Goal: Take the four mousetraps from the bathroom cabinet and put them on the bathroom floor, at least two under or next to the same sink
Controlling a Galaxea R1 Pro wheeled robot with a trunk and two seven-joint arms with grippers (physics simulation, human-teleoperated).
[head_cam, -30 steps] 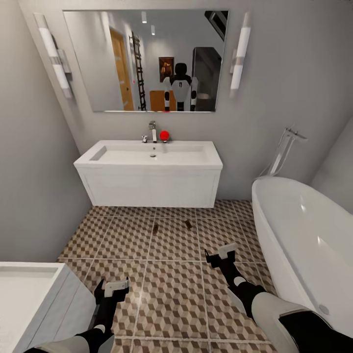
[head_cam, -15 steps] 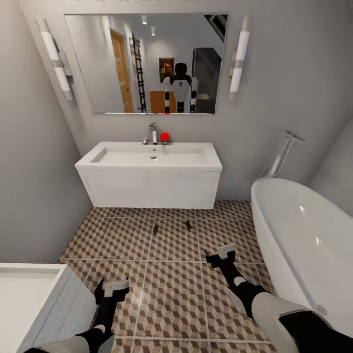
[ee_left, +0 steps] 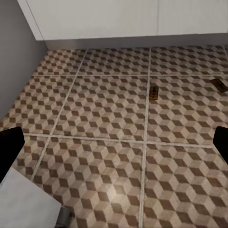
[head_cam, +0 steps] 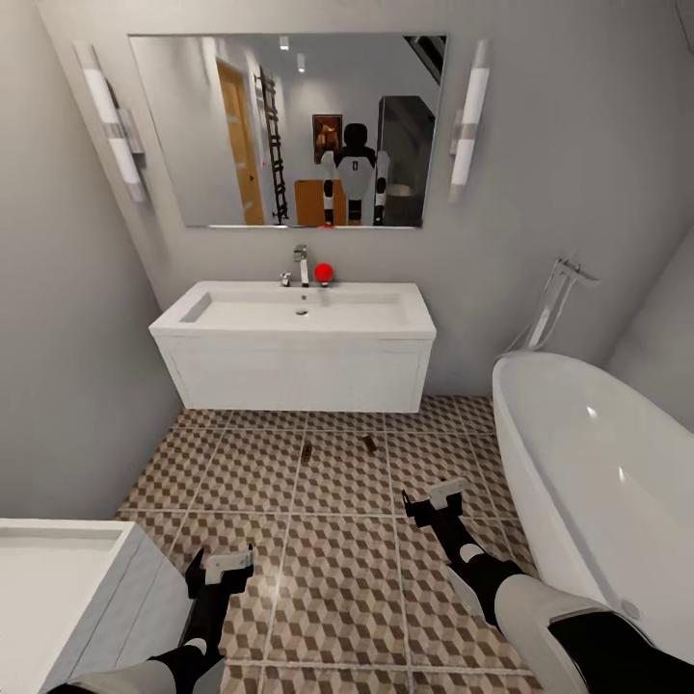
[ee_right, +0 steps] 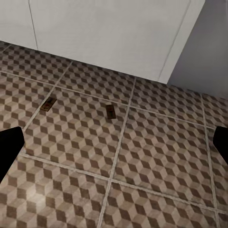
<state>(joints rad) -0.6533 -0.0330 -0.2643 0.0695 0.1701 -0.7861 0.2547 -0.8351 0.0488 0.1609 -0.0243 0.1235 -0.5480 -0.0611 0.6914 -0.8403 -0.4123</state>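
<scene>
Floor: large square tiles point(head_cam: 337, 569) printed with brown, beige and white cubes, pale grout lines between; lit and bare across the middle, running from the vanity front back to the arms.
Walls: plain grey, with a wide rectangular mirror point(head_cam: 289, 130) between two upright tube lamps.
Sink: wide white rectangular basin point(head_cam: 299, 310) with chrome faucet, on a white wall-hung vanity; small red ball point(head_cam: 323, 273) just beside the faucet.
Mousetraps: two small flat tan-brown boards on the tiles just in front of the vanity, one point(head_cam: 306, 450) near a grout line, the other point(head_cam: 370, 441) a little to the right; apart from each other; same pair in the left wrist view point(ee_left: 153, 92) point(ee_left: 219, 84) and the right wrist view point(ee_right: 48, 104) point(ee_right: 110, 110).
Right edge: oval white bathtub point(head_cam: 598, 463) with a chrome floor-standing tap, its rim close beside the right forearm.
Left edge: white square fixture point(head_cam: 58, 588) at the near left corner, close beside the left arm; grey wall beyond it.
Open room: a tiled lane between tub and white fixture, leading straight to the vanity.
Left gripper point(head_cam: 222, 567): low over the tiles, fingers spread apart, nothing between them.
Right gripper point(head_cam: 432, 501): over the tiles near the tub, fingers spread apart, nothing between them.
</scene>
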